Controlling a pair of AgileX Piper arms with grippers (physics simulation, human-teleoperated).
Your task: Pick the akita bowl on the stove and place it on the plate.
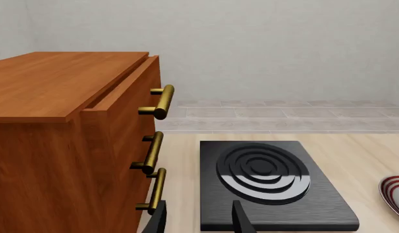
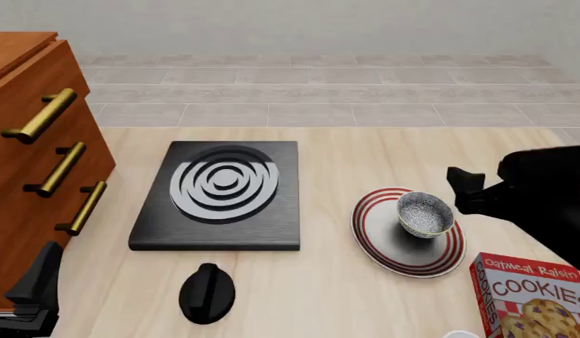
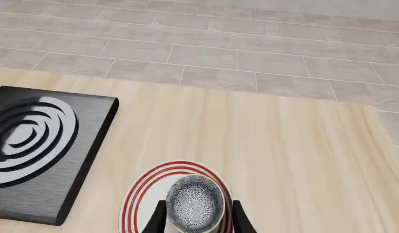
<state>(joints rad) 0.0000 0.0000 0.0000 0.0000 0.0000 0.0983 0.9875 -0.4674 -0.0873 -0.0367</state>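
Akita bowl on the plate, right gripper clear of it

The right gripper [image 3: 198, 218] has its fingers [image 3: 158, 221] spread, clear of the akita bowl [image 3: 195, 203]. The bowl sits upright, speckled grey-white, resting on the plate [image 3: 137, 204], a white disc with red rings showing around and beneath the bowl. Beyond the plate, well apart from this gripper, the stove [image 3: 38, 160] lies flat on the wooden surface [image 3: 283, 160], its burner rings bare. The left gripper [image 1: 198, 221] hangs near the stove's close edge with its fingers parted and nothing between them; a wooden cabinet [image 1: 57, 126] with brass handles stands just beside it. In the front view a black knob [image 2: 207, 293] lies in front of the stove and a cookie box [image 2: 534, 296] stands close to the right arm.
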